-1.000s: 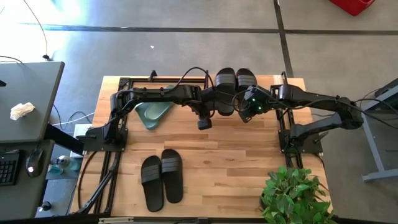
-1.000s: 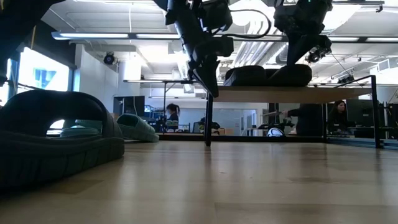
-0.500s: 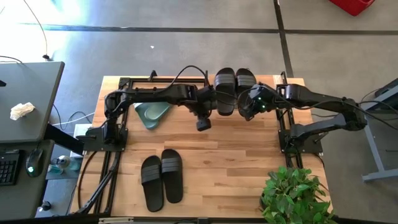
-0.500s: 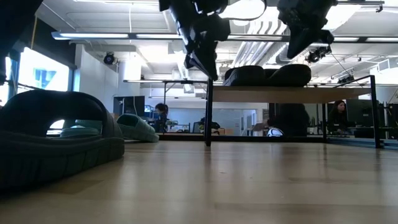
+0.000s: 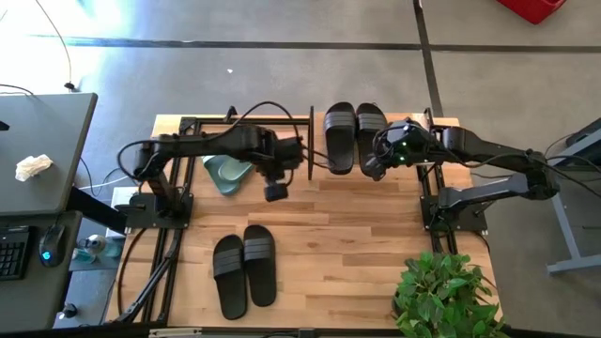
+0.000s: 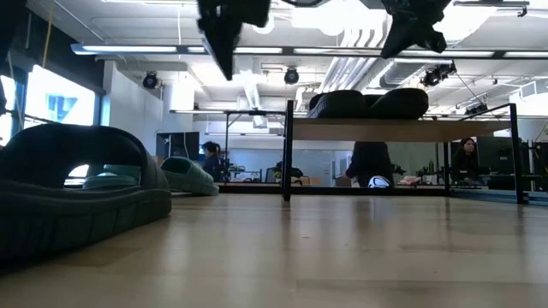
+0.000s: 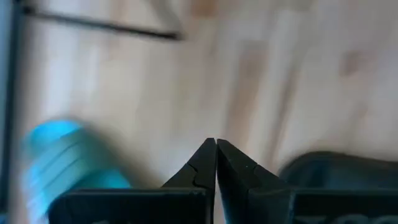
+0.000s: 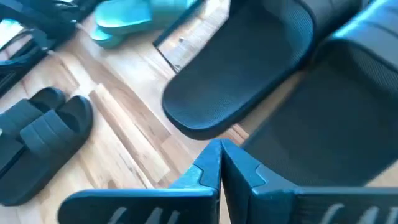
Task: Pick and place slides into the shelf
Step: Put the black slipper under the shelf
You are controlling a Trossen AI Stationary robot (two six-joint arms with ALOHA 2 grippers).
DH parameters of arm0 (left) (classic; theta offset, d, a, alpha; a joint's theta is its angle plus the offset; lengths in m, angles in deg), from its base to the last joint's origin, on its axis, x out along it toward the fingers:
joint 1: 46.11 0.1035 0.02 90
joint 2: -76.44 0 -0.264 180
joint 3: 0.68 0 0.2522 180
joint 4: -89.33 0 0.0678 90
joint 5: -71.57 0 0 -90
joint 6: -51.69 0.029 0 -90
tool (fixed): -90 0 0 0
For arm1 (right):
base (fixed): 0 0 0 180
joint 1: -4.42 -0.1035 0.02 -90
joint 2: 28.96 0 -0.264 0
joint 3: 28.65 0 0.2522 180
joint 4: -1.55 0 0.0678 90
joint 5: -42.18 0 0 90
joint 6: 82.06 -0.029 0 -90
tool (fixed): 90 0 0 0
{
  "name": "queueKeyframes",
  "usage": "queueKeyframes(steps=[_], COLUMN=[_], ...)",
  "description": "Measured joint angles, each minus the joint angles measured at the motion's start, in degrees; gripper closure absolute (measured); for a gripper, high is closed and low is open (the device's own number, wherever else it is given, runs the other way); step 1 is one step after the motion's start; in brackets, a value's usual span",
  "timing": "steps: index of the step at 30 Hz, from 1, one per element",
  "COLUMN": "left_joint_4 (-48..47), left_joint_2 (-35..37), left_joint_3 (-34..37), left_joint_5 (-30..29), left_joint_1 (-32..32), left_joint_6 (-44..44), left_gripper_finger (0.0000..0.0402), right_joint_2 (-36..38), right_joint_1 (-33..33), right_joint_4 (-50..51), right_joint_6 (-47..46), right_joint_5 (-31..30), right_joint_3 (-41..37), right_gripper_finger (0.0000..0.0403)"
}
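**Two black slides on the shelf, both end effectors empty**

Your left end effector [image 5: 275,191] hung above the bare wood of the counter [image 5: 357,244], between the sage-green slides [image 5: 230,172] and the shelf [image 5: 376,117]. Its fingers [image 7: 205,163] were pressed together in the left wrist view, with nothing between them.

Your right end effector [image 5: 374,170] sat at the near edge of the shelf, just beside the black pair [image 5: 354,134] lying side by side on the wooden top board. The right wrist view showed its fingers [image 8: 209,167] shut tight and holding nothing, with the two black slides [image 8: 249,68] close ahead on the board.

In the low view the shelf [image 6: 402,128] stood on thin black rods, the black pair [image 6: 368,103] resting on its top. The left end effector [image 6: 224,30] and the right one [image 6: 409,30] both hung high, clear of the counter.

The second black pair [image 5: 243,269] lay together on the near part of the counter, well apart from the shelf; you could see one of them large at the edge of the low view [image 6: 77,188]. The green slides stayed at the far left, under your left arm. A potted plant [image 5: 441,291] stood at the near right corner.
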Motion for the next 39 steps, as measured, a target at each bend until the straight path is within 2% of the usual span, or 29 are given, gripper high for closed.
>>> queueKeyframes(steps=[3, 7, 10, 13, 17, 22, 26, 31, 36, 39], left_joint_4=[-5.94, -12.52, -13.04, -9.23, 0.66, 19.12, 27.11, 22.81, 21.13, 17.92], left_joint_2=[1.20, 1.34, 1.67, 2.89, 9.21, 19.28, 23.08, 23.37, 24.77, 25.16], left_joint_3=[0.00, 0.00, 1.15, 5.06, 14.78, 29.73, 37.40, 39.21, 38.95, 37.59], left_joint_5=[-6.88, -12.80, -16.93, -18.17, -18.96, -21.13, -16.13, -7.04, 6.75, 13.64], left_joint_1=[0.08, 0.10, 0.10, 1.27, 3.63, 7.50, 10.06, 11.34, 6.22, 1.92], left_joint_6=[-0.78, 0.28, 1.62, 3.94, 6.93, 10.35, 12.78, 9.91, 7.61, 3.39], left_gripper_finger=[0.0399, 0.0399, 0.0399, 0.0399, 0.0399, 0.0399, 0.0399, 0.0399, 0.0399, 0.0399], right_joint_2=[0.34, 0.36, 0.36, 0.36, 0.38, 0.38, 0.38, 0.38, 0.38, 0.38], right_joint_1=[0.00, 0.00, 0.00, -0.09, -1.75, -4.06, -4.24, -4.24, -4.22, -4.22], right_joint_4=[-1.20, -1.37, -1.40, -1.40, -1.40, -2.98, -7.06, -8.83, -8.84, -8.86], right_joint_6=[1.57, 4.26, 5.78, 7.24, 9.14, 13.66, 16.12, 17.24, 17.34, 17.61], right_joint_5=[0.37, 1.79, 3.31, 4.52, 4.02, 4.07, 4.04, 4.08, 4.12, 4.12], right_joint_3=[0.00, 0.00, 0.00, 0.00, 0.00, 0.00, -0.01, 0.00, 0.00, 0.00], right_gripper_finger=[0.0403, 0.0403, 0.0403, 0.0403, 0.0403, 0.0403, 0.0402, 0.0402, 0.0402, 0.0402])
